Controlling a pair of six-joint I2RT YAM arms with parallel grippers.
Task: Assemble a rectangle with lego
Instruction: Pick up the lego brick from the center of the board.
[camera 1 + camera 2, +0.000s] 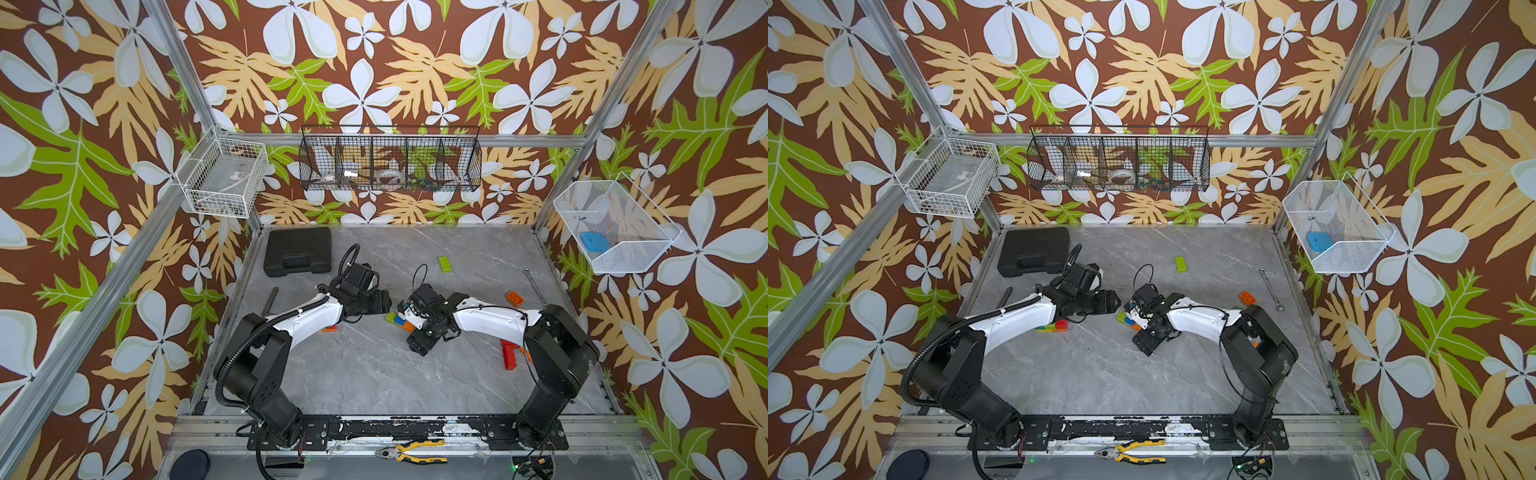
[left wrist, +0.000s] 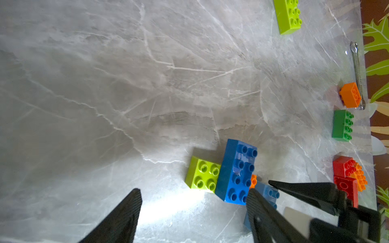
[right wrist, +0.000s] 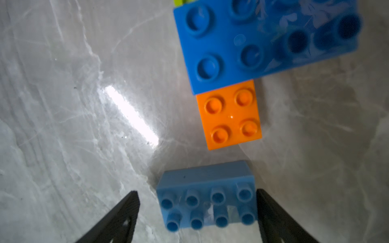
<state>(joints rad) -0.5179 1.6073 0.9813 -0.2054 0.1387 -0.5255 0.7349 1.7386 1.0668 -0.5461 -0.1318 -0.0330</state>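
Lego bricks [image 1: 399, 321] lie about the grey desk [image 1: 374, 374], with a small cluster at its middle between the two arms. There a blue brick [image 3: 252, 37] overlaps a lime square [image 2: 203, 174] and an orange square [image 3: 229, 115]. Just beside them a paler blue brick [image 3: 207, 202] lies on its side between the fingers of the right pincer [image 3: 195, 190]. Its jaws stand apart, one finger at the brick's end, the other clear of it. The left pincer [image 2: 193, 190] is spread wide and holds nothing, near the lime square. A long lime brick [image 1: 444, 264] lies alone farther back. A red pile [image 1: 509, 353] sits by the right arm.
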